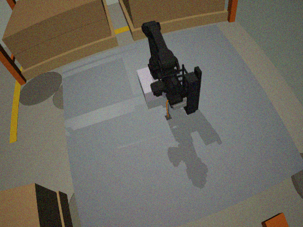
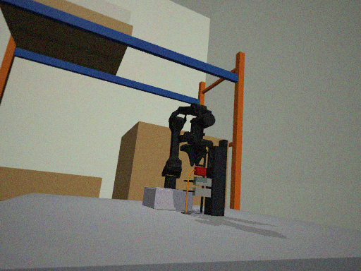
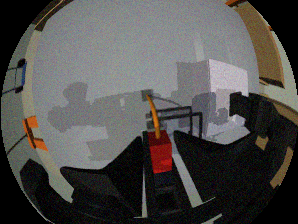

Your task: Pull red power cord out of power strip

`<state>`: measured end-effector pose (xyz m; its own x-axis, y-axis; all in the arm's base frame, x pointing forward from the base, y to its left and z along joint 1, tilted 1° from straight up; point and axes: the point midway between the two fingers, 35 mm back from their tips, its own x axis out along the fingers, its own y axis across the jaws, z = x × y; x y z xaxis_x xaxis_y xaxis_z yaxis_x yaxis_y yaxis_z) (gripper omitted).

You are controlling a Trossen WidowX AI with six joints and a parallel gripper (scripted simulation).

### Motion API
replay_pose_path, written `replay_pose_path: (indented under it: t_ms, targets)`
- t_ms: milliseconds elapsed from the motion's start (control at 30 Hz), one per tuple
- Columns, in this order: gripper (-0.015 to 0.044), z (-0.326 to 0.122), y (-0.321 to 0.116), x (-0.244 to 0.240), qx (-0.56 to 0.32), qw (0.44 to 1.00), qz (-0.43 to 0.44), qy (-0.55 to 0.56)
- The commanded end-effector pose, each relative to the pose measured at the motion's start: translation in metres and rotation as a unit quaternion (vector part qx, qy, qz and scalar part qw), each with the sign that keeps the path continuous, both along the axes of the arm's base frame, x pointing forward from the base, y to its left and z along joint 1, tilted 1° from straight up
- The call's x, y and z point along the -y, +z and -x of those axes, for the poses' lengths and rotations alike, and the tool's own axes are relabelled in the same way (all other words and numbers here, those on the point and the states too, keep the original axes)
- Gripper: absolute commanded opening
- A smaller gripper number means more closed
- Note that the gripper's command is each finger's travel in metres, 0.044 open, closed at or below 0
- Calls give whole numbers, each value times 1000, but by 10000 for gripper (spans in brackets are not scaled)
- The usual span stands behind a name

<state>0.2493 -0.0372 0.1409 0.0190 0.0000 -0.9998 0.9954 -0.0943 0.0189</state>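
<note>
Your gripper (image 2: 194, 160) hangs pointing down beside the upright black power strip (image 2: 216, 176), on the side where the plugs stick out, and just above the red plug (image 2: 199, 171). That plug sits in the top socket of the strip, with two grey plugs (image 2: 202, 187) stacked below it on the same face. In the exterior view the fingertips reach close to the top of the red plug, but you cannot tell from there whether they touch it. In the wrist view the red plug lies right in the gap between your two dark fingers, one on either side of it. The fingers stand partly apart, wider than the plug, and they grip nothing. The cord (image 2: 187, 188) shows orange rather than red. It leaves the plug on the side away from the strip, arches over and drops to the grey table (image 2: 106, 229) near the foot of the strip, where its end meets a small flat piece (image 1: 168, 117). A pale block (image 2: 166, 197) stands on the table beyond the cord from the strip, and the arm's base rises behind that block. From the top view the arm covers the plug, and only the lower cord shows beside the strip.
</note>
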Motion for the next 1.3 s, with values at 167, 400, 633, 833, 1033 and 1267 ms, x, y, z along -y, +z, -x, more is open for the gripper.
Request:
replay_pose_path:
  t_ms: [167,400,633,833,1033,1267]
  targets:
    - [160,0,-1,-17,-2,1000,-3,-1]
    - [160,0,-1,-23,-2,1000,-3,-1]
    - [160,0,-7,-23,-2,1000,-3,-1]
    - [160,0,-13,-23,-2,1000,-3,-1]
    - [81,-1,-10,-22,-1,1000,-2,1]
    - [15,-1,-10,-22,-1,1000,-2,1]
